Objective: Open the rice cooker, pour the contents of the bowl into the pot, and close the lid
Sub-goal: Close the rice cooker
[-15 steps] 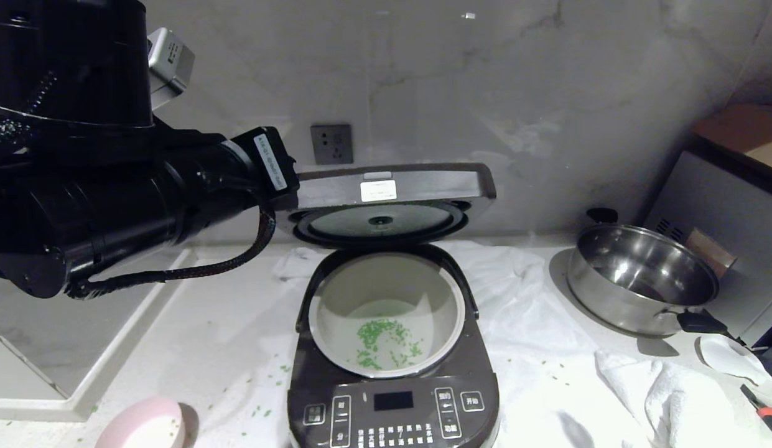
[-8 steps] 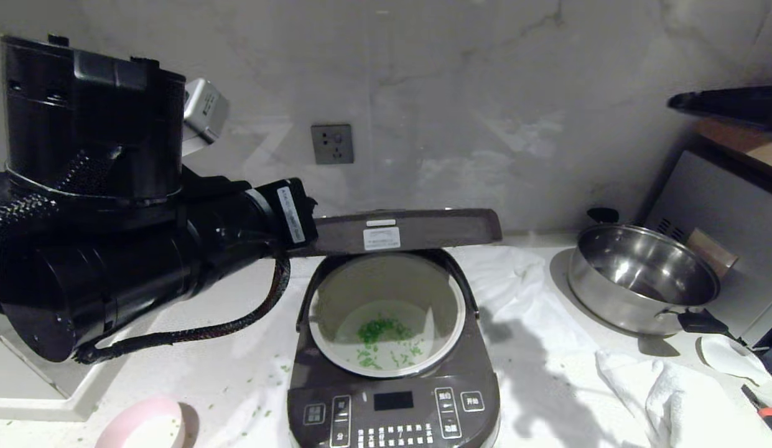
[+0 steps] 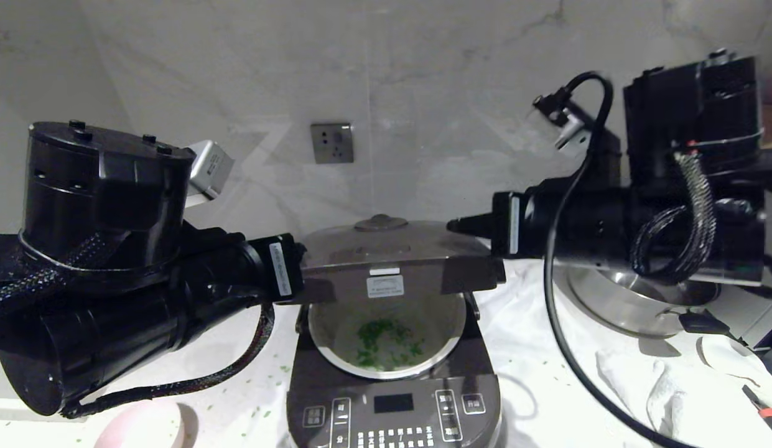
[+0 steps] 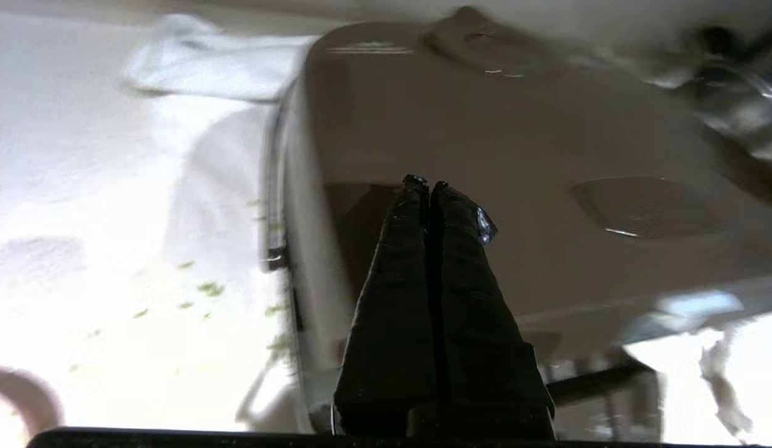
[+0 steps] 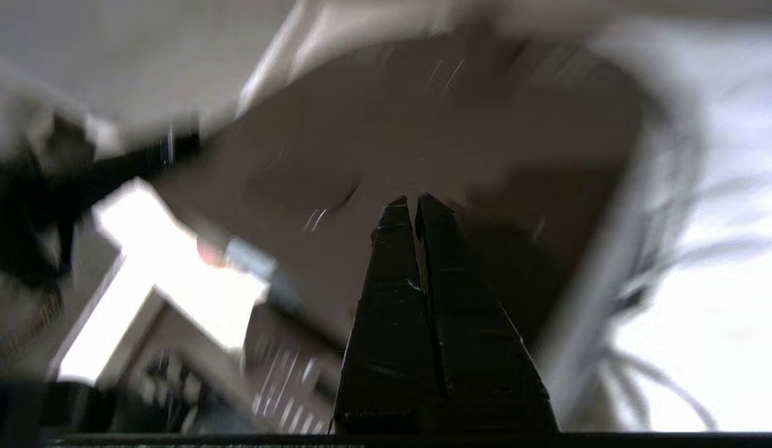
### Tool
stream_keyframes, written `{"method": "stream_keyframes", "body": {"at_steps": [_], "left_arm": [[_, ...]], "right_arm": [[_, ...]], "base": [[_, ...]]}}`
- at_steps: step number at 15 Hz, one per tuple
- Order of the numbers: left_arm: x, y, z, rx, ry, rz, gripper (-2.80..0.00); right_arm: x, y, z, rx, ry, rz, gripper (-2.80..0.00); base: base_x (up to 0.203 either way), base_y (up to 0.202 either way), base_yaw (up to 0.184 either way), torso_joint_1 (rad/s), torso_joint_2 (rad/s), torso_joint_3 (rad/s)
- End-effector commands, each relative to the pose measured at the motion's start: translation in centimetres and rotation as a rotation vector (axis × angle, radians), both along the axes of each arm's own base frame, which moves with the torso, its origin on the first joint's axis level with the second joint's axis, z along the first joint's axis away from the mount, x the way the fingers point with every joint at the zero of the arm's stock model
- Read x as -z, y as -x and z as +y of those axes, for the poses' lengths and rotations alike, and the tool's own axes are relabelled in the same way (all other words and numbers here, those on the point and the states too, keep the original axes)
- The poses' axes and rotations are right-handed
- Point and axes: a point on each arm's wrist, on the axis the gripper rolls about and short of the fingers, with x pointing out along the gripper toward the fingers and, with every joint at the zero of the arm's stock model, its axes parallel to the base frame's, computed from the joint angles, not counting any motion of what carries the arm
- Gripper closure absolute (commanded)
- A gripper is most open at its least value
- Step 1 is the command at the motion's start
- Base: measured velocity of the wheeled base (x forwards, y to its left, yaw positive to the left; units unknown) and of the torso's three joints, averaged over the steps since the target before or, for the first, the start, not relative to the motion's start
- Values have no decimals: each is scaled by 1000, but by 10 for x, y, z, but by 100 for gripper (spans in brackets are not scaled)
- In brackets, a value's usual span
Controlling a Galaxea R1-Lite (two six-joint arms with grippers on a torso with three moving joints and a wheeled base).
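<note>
The rice cooker [image 3: 392, 407] stands at the front centre with its lid [image 3: 392, 249] hanging at a slant, partway down over the pot [image 3: 451, 320]. The green contents [image 3: 379, 339] lie on the pot's floor. My left gripper [image 4: 425, 183] is shut and empty, its tips over the lid's top near the left side. My right gripper [image 5: 415, 200] reaches in from the right, shut and empty, its tips [image 3: 455, 225] at the lid's right rear edge. The pink bowl [image 3: 143, 429] sits at the front left, partly cut off by the picture's edge.
A steel pan [image 3: 634, 308] stands at the right behind my right arm. A crumpled white cloth [image 3: 672, 386] covers the counter right of the cooker. Green bits [image 3: 261, 412] are scattered left of it. A wall socket [image 3: 331, 143] is behind.
The lid has swung down from nearly upright to a slant over the pot, with my left arm coming down along with it. My right arm has come into view from the right, up to the lid.
</note>
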Motion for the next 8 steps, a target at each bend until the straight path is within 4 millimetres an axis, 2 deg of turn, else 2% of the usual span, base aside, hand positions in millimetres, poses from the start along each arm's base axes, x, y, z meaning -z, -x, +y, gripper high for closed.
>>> {"method": "stream_keyframes", "body": {"at_steps": [1, 4, 8], "left_arm": [[6, 8, 8, 4, -5, 12, 0], [10, 13, 13, 21, -7, 23, 0], [14, 24, 23, 56, 1, 34, 0]], "right_arm": [[29, 7, 17, -34, 33, 57, 0], [51, 15, 10, -25, 50, 80, 0], [52, 39, -13, -23, 43, 74, 0]], "base": [[0, 0, 0, 0, 0, 0], [0, 0, 0, 0, 0, 0], [0, 0, 0, 0, 0, 0]]}}
